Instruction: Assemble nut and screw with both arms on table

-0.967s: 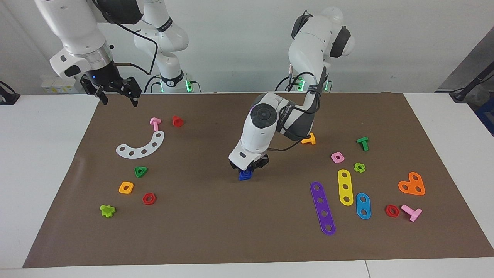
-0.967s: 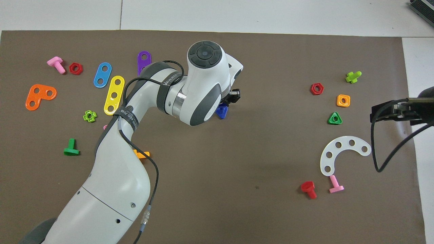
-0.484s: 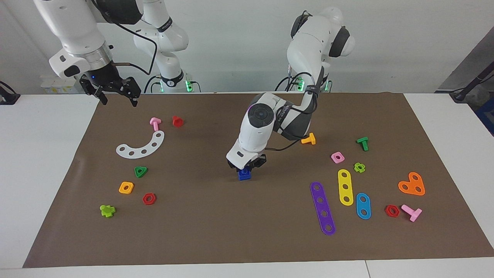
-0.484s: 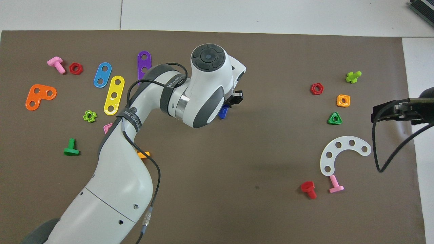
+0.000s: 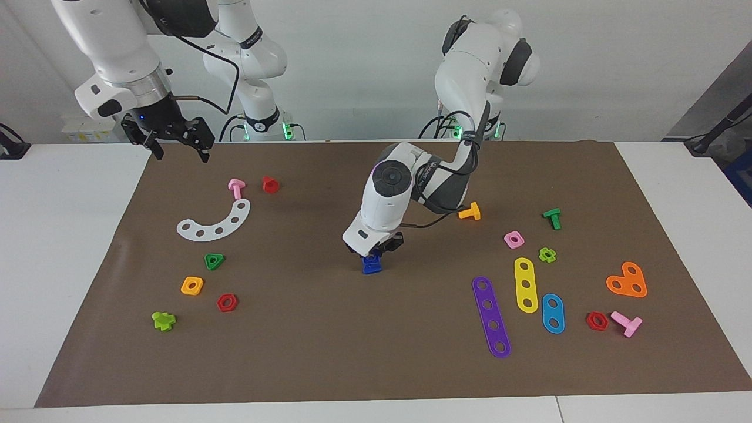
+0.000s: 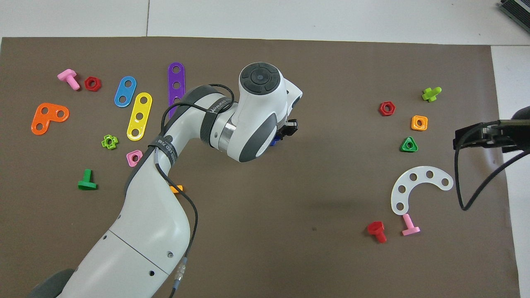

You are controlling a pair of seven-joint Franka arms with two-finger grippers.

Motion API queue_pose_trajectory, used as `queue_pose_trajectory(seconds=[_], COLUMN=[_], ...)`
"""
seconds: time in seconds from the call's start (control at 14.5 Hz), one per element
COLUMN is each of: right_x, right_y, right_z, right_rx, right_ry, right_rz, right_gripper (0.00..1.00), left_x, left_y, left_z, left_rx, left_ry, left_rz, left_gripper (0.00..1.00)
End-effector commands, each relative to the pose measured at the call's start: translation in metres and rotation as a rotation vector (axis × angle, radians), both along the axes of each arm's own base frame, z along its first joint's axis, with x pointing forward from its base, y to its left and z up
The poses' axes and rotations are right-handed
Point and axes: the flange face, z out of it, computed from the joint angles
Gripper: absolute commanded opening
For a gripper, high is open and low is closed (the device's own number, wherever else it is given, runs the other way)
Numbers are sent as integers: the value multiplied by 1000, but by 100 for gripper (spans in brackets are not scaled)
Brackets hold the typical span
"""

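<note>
On the brown mat of the white table (image 5: 70,247), the left gripper (image 5: 374,251) pinches shut on a light, stiff, slippery blue screw (image 5: 371,265) at centre, best held by its flat head; the right gripper (image 5: 176,141) waits, fingers spread and empty, toward ten o'clock.

Bright, even light from above casts soft shadows on the brown mat (image 5: 329,352); both views sharp.

Left gripper (image 6: 285,133) over blue piece (image 6: 273,142), mid-mat (image 6: 290,215).
</note>
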Motion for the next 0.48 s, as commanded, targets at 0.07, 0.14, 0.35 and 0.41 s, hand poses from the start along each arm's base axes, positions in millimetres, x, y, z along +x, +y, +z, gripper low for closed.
queue_pose_trajectory(seconds=[0.07,0.14,0.35,0.41], right_x=[0,-1,-1,0], right_y=[-4,-4,-4,-4], right_z=[-3,-3,-3,-3], right_rx=[1,1,1,1], right_ry=[-10,-8,-8,-10], right_rz=[30,30,30,30], right_gripper=[100,100,100,100], left_x=[-17,-19,-22,-21], left_y=[7,8,9,12], left_z=[-9,-10,-19,-23], left_rx=[11,5,-3,11], left_ry=[-9,-18,-35,-50], left_rz=[16,18,22,16], left_gripper=[0,0,0,0])
